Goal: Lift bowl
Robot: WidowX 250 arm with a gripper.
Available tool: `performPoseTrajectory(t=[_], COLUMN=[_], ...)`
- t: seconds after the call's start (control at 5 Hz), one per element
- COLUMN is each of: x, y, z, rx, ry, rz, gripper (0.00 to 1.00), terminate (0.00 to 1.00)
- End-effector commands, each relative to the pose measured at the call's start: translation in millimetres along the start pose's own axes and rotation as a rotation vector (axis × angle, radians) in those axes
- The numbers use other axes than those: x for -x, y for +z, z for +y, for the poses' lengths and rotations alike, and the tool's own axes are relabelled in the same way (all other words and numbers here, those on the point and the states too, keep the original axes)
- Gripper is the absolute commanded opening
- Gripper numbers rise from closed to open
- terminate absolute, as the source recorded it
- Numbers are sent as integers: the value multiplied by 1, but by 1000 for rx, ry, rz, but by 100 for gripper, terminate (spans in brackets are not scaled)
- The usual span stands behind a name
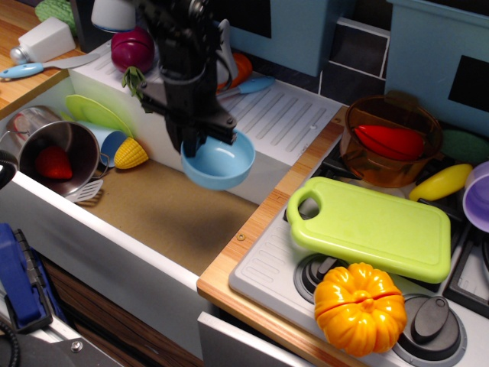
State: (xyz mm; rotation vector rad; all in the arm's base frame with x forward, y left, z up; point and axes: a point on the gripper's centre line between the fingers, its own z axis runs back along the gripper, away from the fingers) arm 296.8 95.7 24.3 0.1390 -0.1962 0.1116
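1. Your arm (179, 46) comes down from the top of the frame, its black links stacked nearly upright over the toy sink (164, 218), the wrist pointing straight down.
2. Your gripper (200, 140) has its jaws closed on the back-left rim of the bowl (219, 161), one finger inside the rim and one outside.
3. The light-blue bowl hangs clear of the brown sink floor, mouth up and tipped slightly, in front of the white inner wall below the draining board (275, 115).
4. To the left in the sink lie a steel pot (57, 149) with a red piece inside, a yellow corn toy (131, 153) and a lime-green plate (95, 113), all well apart from the bowl.
5. On the desk to the right, a green cutting board (374, 227) rests on the stove top, with the orange pumpkin (359, 307) near its front edge.
6. The amber bowl (391, 145) with a red item inside stands behind the board, well apart from your gripper.
7. The grey tap (202, 53) rises just behind the arm, partly hidden by it.
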Motion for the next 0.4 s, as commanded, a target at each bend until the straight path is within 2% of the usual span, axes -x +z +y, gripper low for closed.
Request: performPoseTrajectory(t=[0.0,0.2], x=[-25,-25], y=[45,52], z=[-3,-3], rx=[-34,-43], ry=[-8,-27], rz=[-68,-77], gripper=[0,0], terminate=[0,100])
